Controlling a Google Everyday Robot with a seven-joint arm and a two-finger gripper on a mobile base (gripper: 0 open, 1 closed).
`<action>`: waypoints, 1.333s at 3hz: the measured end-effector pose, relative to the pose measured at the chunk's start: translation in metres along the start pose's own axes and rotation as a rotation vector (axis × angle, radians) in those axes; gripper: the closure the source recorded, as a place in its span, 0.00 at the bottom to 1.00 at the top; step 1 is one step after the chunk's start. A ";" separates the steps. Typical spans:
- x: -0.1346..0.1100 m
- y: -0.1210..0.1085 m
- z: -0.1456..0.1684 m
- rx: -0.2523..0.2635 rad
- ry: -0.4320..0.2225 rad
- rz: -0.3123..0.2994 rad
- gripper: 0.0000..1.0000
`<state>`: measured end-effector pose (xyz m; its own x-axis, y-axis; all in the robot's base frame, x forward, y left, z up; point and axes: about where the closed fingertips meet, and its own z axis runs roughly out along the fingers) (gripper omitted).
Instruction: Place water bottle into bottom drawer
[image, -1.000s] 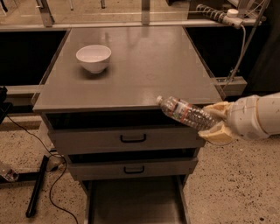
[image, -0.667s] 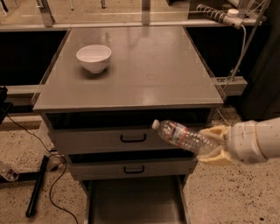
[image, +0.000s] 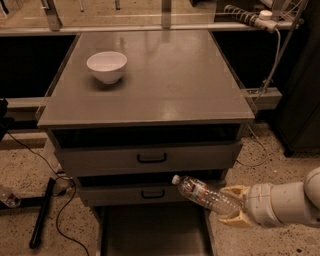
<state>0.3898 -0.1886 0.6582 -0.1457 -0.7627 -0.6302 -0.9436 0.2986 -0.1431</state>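
Observation:
My gripper (image: 234, 206) comes in from the right, low in front of the cabinet, and is shut on the water bottle (image: 202, 194). The bottle is clear and ribbed with a red-and-white label band; it lies nearly level, its pale cap pointing up and left, in front of the middle drawer front. The bottom drawer (image: 152, 232) is pulled out below it, a wide grey tray with a dark flat floor. The bottle hangs above the drawer's right part, near its right wall.
A white bowl (image: 106, 66) stands on the grey cabinet top (image: 165, 80) at the back left. Two shut drawer fronts with black handles (image: 151, 158) face me. Black cables and a stand leg (image: 42, 210) lie on the speckled floor at the left.
My gripper has moved down and a little left with the bottle, from beside the top edge of the cabinet to the level of the middle drawer front, above the open bottom drawer.

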 end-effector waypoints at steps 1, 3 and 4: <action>-0.001 0.001 -0.001 -0.006 -0.001 -0.001 1.00; 0.025 0.006 0.045 -0.074 0.023 0.046 1.00; 0.050 0.003 0.085 -0.110 0.008 0.056 1.00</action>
<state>0.4048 -0.1774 0.5614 -0.2006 -0.7512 -0.6289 -0.9608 0.2761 -0.0234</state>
